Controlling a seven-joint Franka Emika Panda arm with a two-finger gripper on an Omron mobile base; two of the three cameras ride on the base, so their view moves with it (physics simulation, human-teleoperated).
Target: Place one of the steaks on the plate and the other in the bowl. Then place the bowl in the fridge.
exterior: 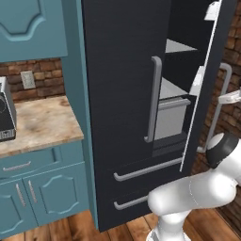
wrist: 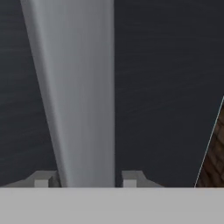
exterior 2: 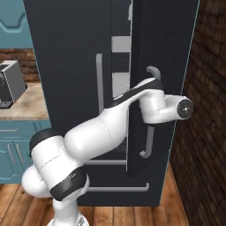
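The black fridge [exterior: 117, 94] stands in front of me with its right door [exterior: 207, 103] swung partly open, showing white shelves and a grey drawer [exterior: 172, 117] inside. My gripper [wrist: 86, 179] is shut on that door's long grey bar handle [wrist: 78, 87], which runs up between the two fingertips. In the right base view my arm reaches up to the same handle [exterior 2: 150, 132], with the hand [exterior 2: 152, 84] against it. The left door and its handle [exterior: 154, 99] are shut. The steaks, the plate and the bowl are out of view.
Left of the fridge is a teal cabinet run with a stone counter [exterior: 42, 122], and a grey appliance [exterior: 4, 115] sits at its left end. A brick wall [exterior 2: 207, 132] stands close to the right of the open door. Two fridge drawers [exterior: 141, 174] lie below.
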